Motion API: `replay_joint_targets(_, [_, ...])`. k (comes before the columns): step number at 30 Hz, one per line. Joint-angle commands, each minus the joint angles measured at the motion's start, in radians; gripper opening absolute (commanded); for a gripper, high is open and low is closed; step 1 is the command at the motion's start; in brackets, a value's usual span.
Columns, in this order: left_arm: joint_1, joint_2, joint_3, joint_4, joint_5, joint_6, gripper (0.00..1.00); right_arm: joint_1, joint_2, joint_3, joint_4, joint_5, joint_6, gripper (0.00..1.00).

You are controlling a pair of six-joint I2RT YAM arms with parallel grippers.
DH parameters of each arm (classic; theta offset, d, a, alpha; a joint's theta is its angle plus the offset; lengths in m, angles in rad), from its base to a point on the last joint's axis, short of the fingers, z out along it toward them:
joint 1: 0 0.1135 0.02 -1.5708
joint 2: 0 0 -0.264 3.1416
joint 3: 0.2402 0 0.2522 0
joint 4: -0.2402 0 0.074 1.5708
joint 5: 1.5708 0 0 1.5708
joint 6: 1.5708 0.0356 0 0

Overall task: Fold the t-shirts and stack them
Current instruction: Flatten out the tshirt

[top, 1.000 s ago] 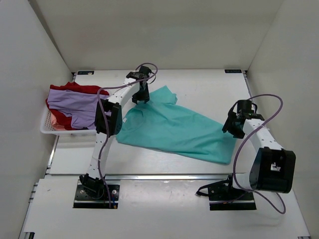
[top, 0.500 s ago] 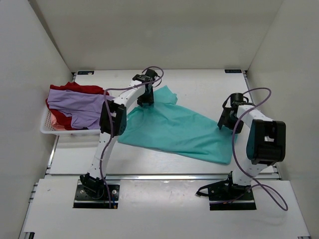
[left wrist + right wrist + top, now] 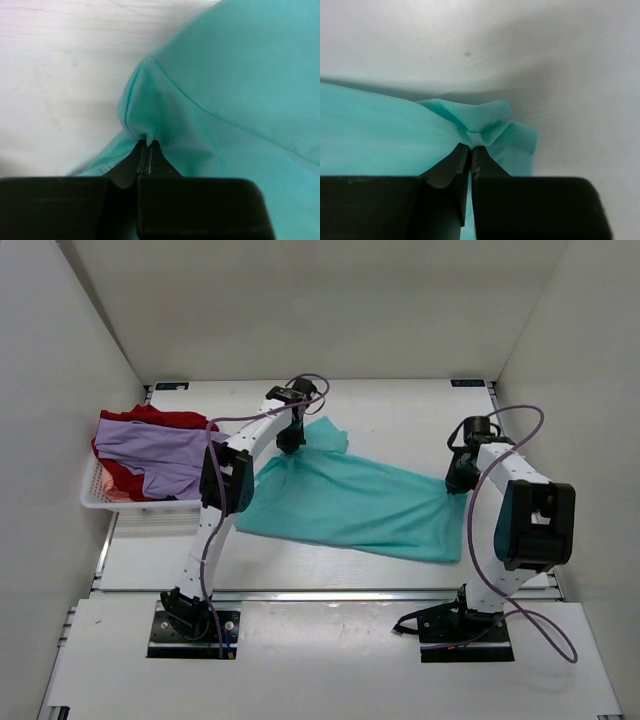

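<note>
A teal t-shirt (image 3: 350, 502) lies spread across the middle of the table. My left gripper (image 3: 290, 443) is shut on a pinch of the teal t-shirt (image 3: 235, 75) near its far left shoulder; cloth puckers up at the fingertips (image 3: 148, 144). At the shirt's right edge my right gripper (image 3: 458, 480) is shut on a bunched fold of the teal t-shirt (image 3: 380, 135), gathered at the tips (image 3: 471, 146). A lavender-purple t-shirt (image 3: 150, 452) lies crumpled over a red t-shirt (image 3: 160, 418) in the basket at the left.
A white lattice basket (image 3: 100, 498) stands at the table's left edge against the side wall. White walls close in the back and both sides. Bare tabletop (image 3: 400, 405) lies beyond the shirt at the back.
Both grippers have shut on the teal t-shirt, the left at the shoulder, the right at the right edge. The right arm moved in toward the shirt, and the cloth is now gathered at both pinches.
</note>
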Motion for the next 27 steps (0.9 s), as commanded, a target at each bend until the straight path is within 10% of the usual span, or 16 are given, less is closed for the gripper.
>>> replay_joint_targets(1, [0.051,-0.208,0.06,-0.062,-0.025,-0.009,0.0,0.001,-0.122,0.112,-0.008,0.004,-0.003,0.0])
replay_joint_targets(18, [0.033,-1.039,-0.167,-0.022,0.031,-0.03,0.0,-0.022,-0.891,0.126,-0.189,0.047,-0.074,0.0])
replay_joint_targets(27, [0.074,-1.133,-0.177,-0.005,0.107,-0.072,0.0,-0.125,-0.91,0.235,-0.135,-0.027,-0.095,0.0])
